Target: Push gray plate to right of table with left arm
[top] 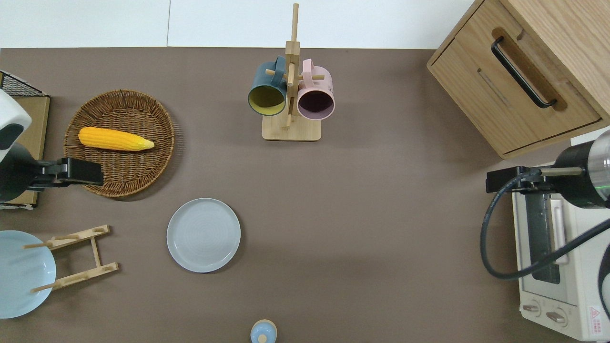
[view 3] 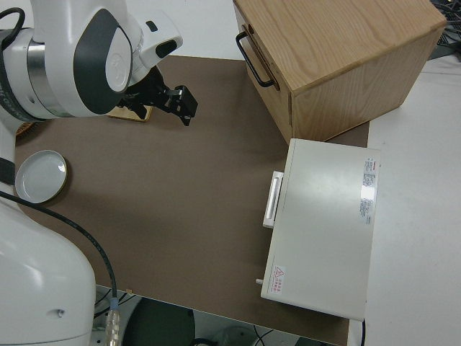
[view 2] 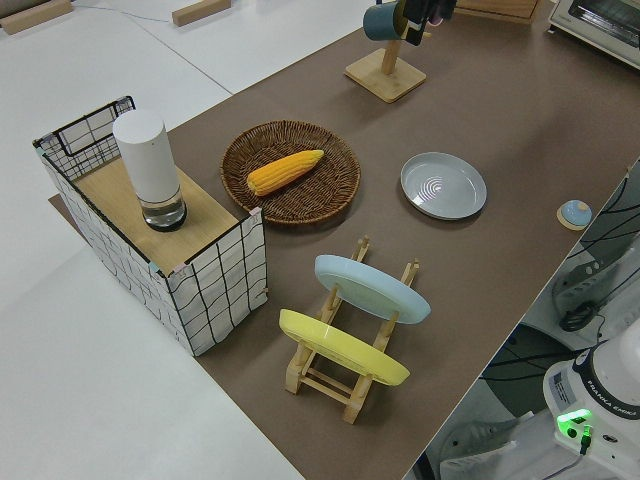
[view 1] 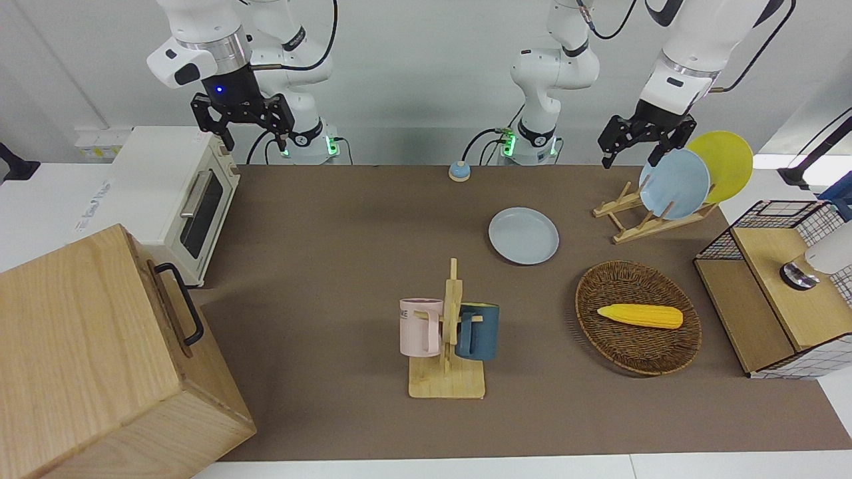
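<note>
While corn (view 1: 639,315) fills the basket (view 1: 602,332), gray plate (view 1: 524,235) lies bare.

sky-blue plate (top: 21,271) cut by overhead edge, left hand (top: 78,171) partly out of view
</note>
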You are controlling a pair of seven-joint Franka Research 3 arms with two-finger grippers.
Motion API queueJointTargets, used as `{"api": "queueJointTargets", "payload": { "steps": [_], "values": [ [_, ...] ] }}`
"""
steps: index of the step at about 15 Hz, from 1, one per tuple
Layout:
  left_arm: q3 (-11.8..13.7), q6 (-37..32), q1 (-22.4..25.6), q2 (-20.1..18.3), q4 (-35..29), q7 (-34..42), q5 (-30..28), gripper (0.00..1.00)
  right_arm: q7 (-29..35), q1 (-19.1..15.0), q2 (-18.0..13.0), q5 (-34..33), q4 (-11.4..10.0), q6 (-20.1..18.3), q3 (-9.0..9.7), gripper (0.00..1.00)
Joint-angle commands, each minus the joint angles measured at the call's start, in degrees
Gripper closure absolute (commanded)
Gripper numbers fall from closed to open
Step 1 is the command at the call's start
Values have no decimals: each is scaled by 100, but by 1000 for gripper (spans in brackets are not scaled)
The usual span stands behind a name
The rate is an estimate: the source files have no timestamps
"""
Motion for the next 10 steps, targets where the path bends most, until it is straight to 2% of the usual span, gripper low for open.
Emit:
{"api": "queueJointTargets", "payload": {
  "steps": [1, 4, 10],
  "values": [
    [37, 35, -6, 11, -317, 152, 139, 9, -10, 33, 33, -2, 57, -65, -27, 5],
    [19, 271, 64, 2, -607, 108, 130, 9, -18, 33, 33, -2, 57, -65, -27, 5],
    [54, 1220, 108, -68, -1880, 125, 121, 9, -18, 33, 33, -2, 57, -65, -27, 5]
  ]
}}
